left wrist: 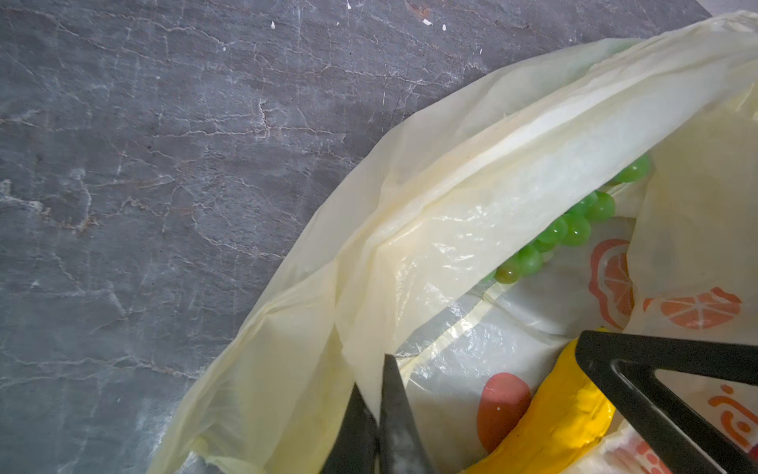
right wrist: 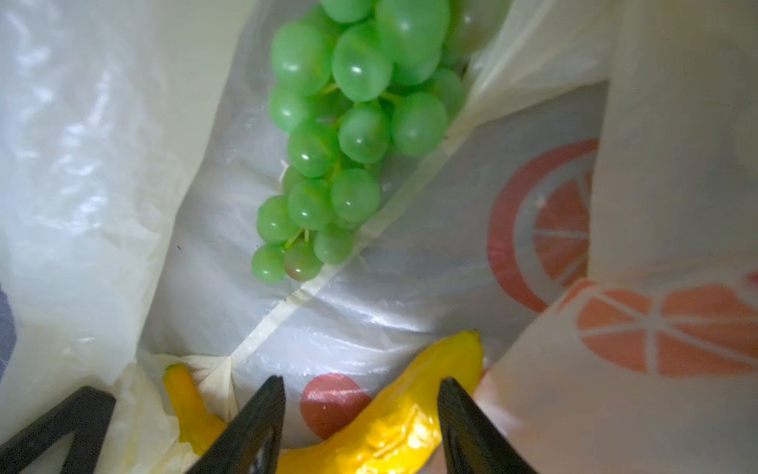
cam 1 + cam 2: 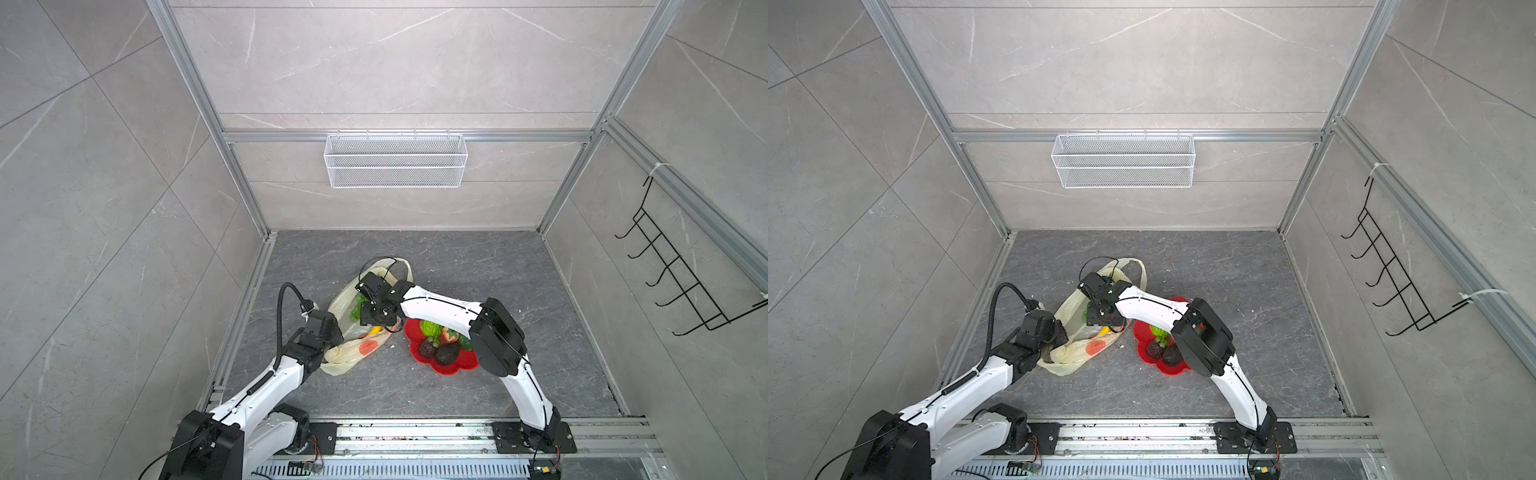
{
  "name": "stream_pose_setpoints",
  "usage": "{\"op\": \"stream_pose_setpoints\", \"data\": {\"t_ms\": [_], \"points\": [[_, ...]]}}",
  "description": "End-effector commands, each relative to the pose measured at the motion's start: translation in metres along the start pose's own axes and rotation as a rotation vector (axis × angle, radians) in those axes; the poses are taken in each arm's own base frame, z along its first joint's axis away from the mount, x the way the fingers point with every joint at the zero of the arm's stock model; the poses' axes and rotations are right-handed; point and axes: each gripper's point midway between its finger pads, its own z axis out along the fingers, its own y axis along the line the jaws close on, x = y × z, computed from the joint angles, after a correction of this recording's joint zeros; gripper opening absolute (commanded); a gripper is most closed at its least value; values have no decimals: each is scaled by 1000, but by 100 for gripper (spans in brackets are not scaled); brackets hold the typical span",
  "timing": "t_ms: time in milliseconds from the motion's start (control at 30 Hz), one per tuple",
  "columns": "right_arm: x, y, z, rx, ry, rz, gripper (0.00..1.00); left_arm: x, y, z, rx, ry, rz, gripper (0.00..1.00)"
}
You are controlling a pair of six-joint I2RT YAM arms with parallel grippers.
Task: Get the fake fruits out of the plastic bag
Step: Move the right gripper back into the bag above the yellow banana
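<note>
- At far left of the grey tabletop [image 3: 436, 266], the left gripper [image 1: 377, 381] is clamped on a fold of the plastic bag's [image 3: 340, 361] rim. It holds the mouth up so the inside can be seen.
- Just right of it, the cream bag with orange fruit prints lies slumped on the tabletop in both top views, its loop handles trailing toward the back wall.
- Inside the bag, a bunch of green grapes [image 2: 352, 123] rests on the lower wall. A yellow banana [image 2: 389, 427] lies nearer the mouth, apart from the grapes.
- Reaching across the middle, the right gripper [image 2: 361, 394] is down in the bag's mouth with its jaws apart, one on each side of the banana. The wrist view does not show whether either finger touches the fruit.
- To the right, a red flower-shaped plate [image 3: 451, 370] sits beside the bag. It holds a bumpy green fruit [image 3: 431, 328], a strawberry [image 3: 451, 334] and two dark avocados [image 3: 446, 354].
- Judged from this, several fruits are out and the banana's pick is in hand, with the grapes left for later.
- The next move calls for closing squarely on the banana's glossy curve without pinching loose film, then lifting it clear through the mouth while the left side holds the rim.
</note>
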Motion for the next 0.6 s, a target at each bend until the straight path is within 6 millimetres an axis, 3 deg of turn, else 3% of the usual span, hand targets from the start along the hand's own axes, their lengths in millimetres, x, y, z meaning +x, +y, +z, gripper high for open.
{"op": "stream_pose_setpoints", "data": {"t_ms": [0,367,567], "points": [[14,-3,8,41,60,-29,60,-2,-7,-1,35,-11,-10,3],[7,-13,-21,174,-20,-97,64,-1,-7,0,35,-10,-6,3],[17,-15,-8,171,18,-76,64,-3,-8,0,40,-14,-7,3]]}}
